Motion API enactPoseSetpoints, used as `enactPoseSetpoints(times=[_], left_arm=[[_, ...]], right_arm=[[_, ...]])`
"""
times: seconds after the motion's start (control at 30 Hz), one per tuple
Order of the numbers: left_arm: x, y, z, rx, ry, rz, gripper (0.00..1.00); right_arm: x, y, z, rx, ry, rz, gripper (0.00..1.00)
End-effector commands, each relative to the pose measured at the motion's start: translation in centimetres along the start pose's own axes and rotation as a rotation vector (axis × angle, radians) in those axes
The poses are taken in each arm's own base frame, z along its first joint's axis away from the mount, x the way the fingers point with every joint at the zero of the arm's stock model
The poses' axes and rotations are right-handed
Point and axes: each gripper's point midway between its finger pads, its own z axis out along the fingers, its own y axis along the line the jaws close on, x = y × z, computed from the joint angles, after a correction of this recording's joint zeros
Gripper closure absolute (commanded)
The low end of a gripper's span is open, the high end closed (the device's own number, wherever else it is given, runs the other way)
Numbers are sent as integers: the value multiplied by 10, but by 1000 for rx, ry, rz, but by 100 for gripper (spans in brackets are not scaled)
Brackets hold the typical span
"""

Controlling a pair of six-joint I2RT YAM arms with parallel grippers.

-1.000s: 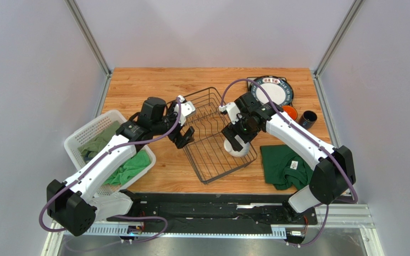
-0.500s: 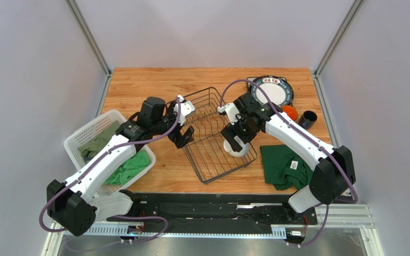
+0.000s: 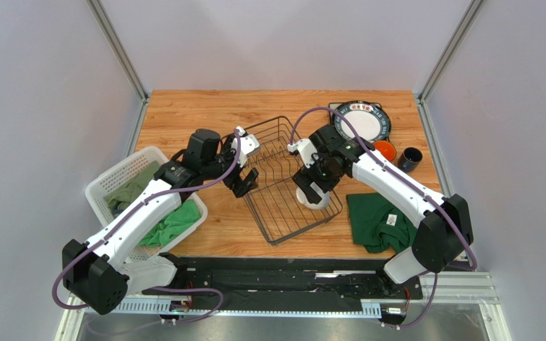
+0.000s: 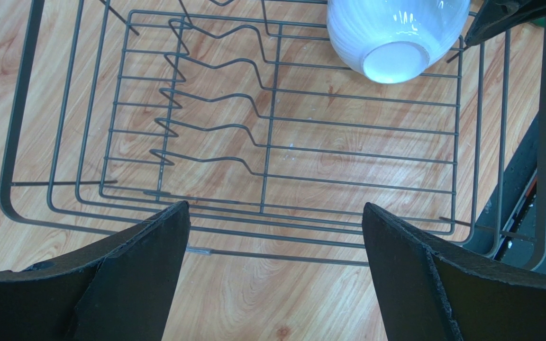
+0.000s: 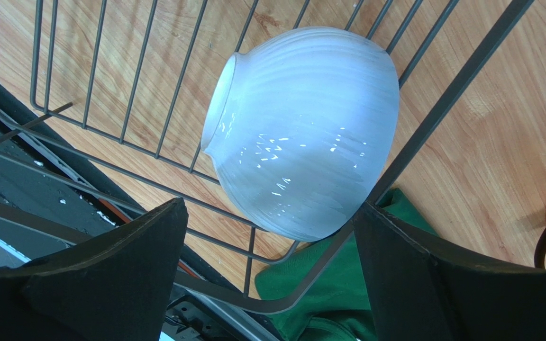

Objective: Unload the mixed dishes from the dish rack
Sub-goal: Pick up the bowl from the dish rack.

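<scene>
White ribbed bowl (image 5: 304, 135), the only dish in the dish rack (image 5: 432, 121), tipped on its side in the rack's 4 o'clock corner, against the low wire side. In your right wrist view its foot points to 10 o'clock. Your right gripper (image 5: 269, 213) hangs just above it, fingers spread either side, nothing held. The left gripper (image 4: 276, 206), also spread and empty, sits farther off at the bowl's 9 o'clock. Green cloth (image 3: 379, 217) lies at 3 o'clock on the wood table (image 3: 197, 114)
</scene>
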Motion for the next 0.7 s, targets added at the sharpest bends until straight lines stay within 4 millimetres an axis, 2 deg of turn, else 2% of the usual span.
enactPoseSetpoints(times=[0.0, 0.3, 0.67], left_arm=[[-4, 5, -1, -16, -25, 7, 2], [-6, 12, -7, -46, -43, 2, 2], [-8, 12, -11, -46, -54, -2, 2]], right_arm=[[-13, 8, -6, -27, -47, -32, 11], [-10, 10, 9, -56, -6, -26, 19], [-12, 11, 19, -76, 14, -26, 42]])
